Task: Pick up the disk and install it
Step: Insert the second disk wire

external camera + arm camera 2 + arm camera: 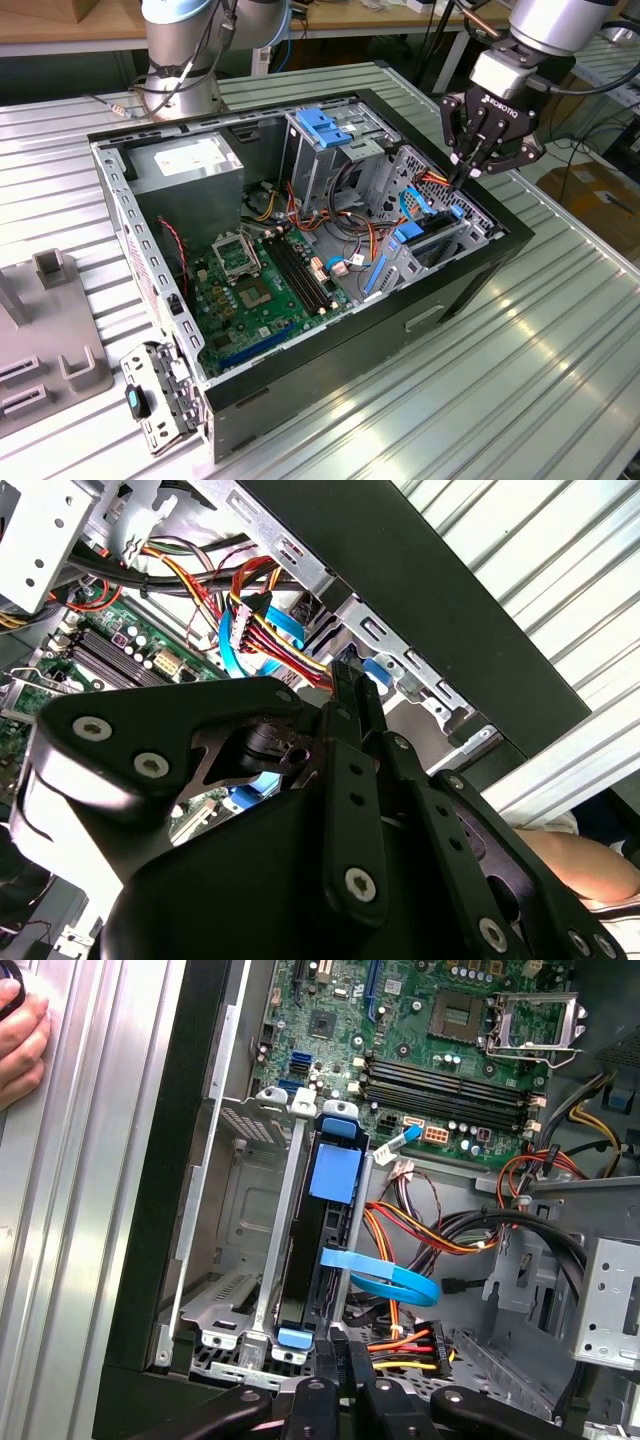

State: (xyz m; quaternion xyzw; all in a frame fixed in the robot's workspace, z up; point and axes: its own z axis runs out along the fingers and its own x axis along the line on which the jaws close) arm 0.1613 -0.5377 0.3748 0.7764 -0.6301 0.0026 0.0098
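Note:
The disk [318, 1260] stands on edge in the drive bay at the case's front corner, its blue carrier rails [335, 1170] showing along the top. In the exterior view the disk [432, 238] sits on the view's right, inside the open computer case [300, 370]. My gripper [466, 178] hangs just above that bay, over the disk's cable end. Its fingers are shut with nothing between them. In both wrist views the joined fingertips [345, 1352] [348, 685] point down beside the coloured power cables [410, 1338].
A grey cage with a blue latch [325, 130] stands behind the bay. The motherboard [260, 290] and power supply [190, 165] fill the case's left part. Cables [350, 250] cross the middle. A grey fixture [50, 340] sits at the left. A person's hand [20, 1040] rests outside the case.

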